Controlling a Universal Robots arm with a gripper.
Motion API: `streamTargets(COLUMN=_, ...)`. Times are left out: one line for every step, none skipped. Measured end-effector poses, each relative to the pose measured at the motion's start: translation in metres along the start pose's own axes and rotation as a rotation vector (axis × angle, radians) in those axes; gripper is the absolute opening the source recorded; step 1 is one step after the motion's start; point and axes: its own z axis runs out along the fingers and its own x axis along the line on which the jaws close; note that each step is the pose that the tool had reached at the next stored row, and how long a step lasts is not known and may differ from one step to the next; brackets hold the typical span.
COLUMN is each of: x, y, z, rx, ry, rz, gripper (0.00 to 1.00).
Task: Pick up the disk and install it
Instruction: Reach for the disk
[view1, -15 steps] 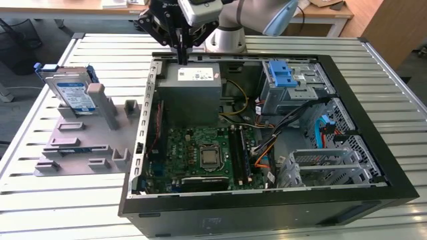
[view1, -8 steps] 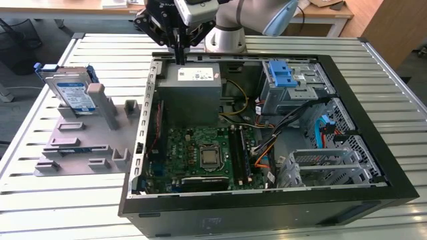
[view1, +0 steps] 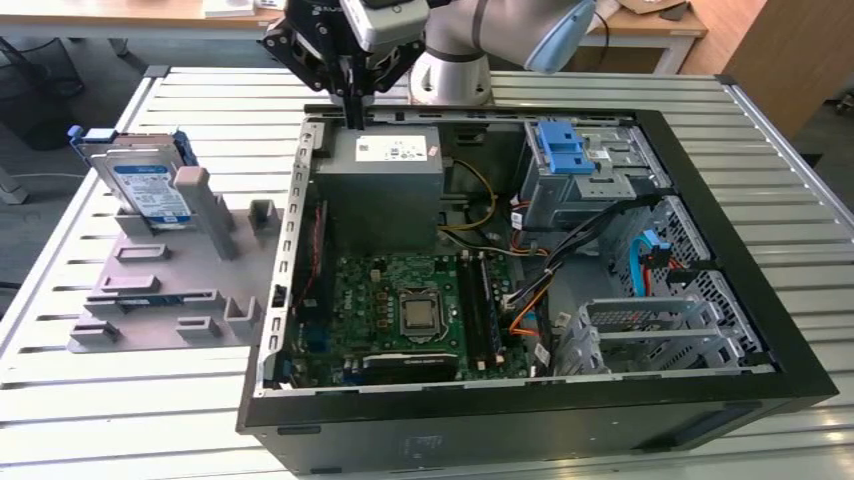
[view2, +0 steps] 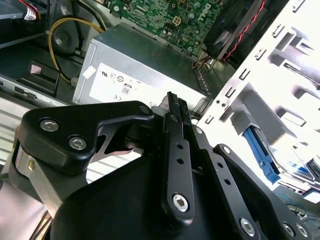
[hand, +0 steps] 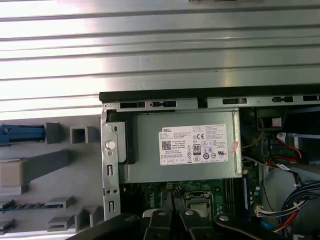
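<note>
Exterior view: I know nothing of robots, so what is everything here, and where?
Flat silver-metal disk with blue-and-white label and blue rails: one, upright in the holder, exterior view's left.
Grey plastic holder plate: one, on the table beside the case.
Open black computer case: one, mid-table.
Grey metal box with white sticker: one, inside the case.
Green circuit board: one, on the case floor.
Bright blue plastic latch: one, on the case's drive bay.
Silver slatted metal table: one, under everything.
Black gripper: one, shut and empty, at the case rim by the grey box.
</note>
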Motion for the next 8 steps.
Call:
streamTargets(x=0.0008, y=0.0, z=0.0, rx=0.0, ry=0.0, rz=0.0, gripper=0.15)
streamTargets(x=0.0018, y=0.0, z=0.0001, rx=0.0, ry=0.0, rz=0.0, gripper=0.15)
streamTargets(x=0.0026, y=0.0001, z=0.0002, rx=-0.0001, ry=-0.0001, rz=0.0, gripper=0.15)
streamTargets(x=0.0032, y=0.0002, z=0.0002, rx=0.0, ry=0.0, rz=0.0, gripper=0.15)
streamTargets(x=0.0038, y=0.0004, z=0.0002, rx=0.0, ry=0.0, rz=0.0, gripper=0.15)
streamTargets(x=0.0043, y=0.0007, z=0.0003, rx=-0.0001, ry=0.0, rz=0.0, gripper=0.15)
streamTargets(x=0.005, y=0.0009, z=0.0003, rx=0.0, ry=0.0, rz=0.0, gripper=0.15)
streamTargets(x=0.0058, y=0.0012, z=0.0004, rx=0.0, ry=0.0, rz=0.0, gripper=0.15)
